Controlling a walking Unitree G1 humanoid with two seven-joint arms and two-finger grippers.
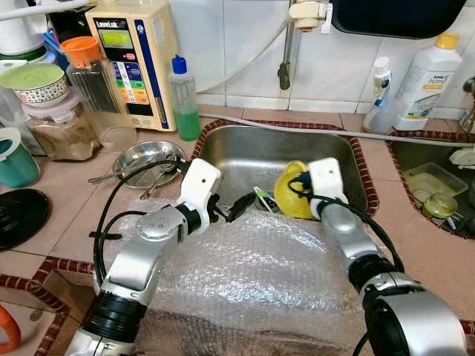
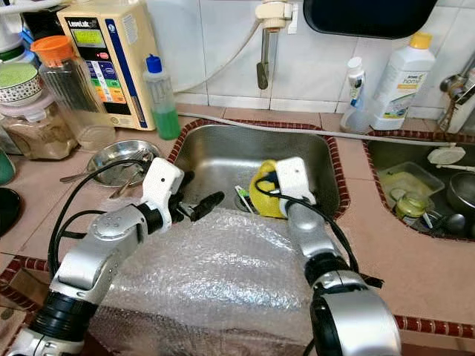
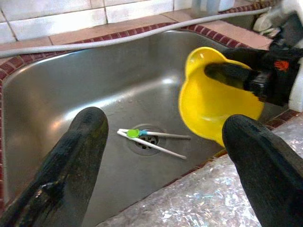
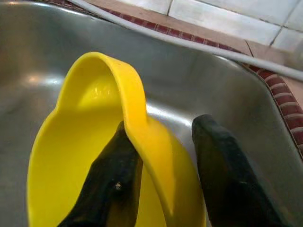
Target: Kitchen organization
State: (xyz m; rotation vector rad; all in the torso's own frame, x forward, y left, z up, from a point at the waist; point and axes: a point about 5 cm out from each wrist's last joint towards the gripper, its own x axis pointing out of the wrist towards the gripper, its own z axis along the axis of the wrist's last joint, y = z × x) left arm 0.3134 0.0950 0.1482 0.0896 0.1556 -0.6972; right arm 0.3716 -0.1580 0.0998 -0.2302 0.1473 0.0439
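A yellow plastic bowl (image 1: 288, 196) hangs tilted over the right side of the steel sink (image 1: 245, 152). My right gripper (image 4: 163, 127) is shut on its rim, one finger (image 4: 111, 175) inside the bowl (image 4: 71, 156) and the other outside. My left gripper (image 3: 165, 122) is open at the sink's front edge, left of the bowl (image 3: 213, 101), with nothing between its fingers (image 3: 80, 146). A pair of white chopsticks with a green clip (image 3: 151, 142) lies across the drain.
Bubble wrap (image 1: 252, 282) covers the counter in front of the sink. A steel dish (image 1: 145, 157), green bottle (image 1: 184, 96), water purifier (image 1: 133, 59) and jars (image 1: 63, 126) stand left. White bottles (image 1: 423, 81) and a second basin with dishes (image 1: 430, 185) are right.
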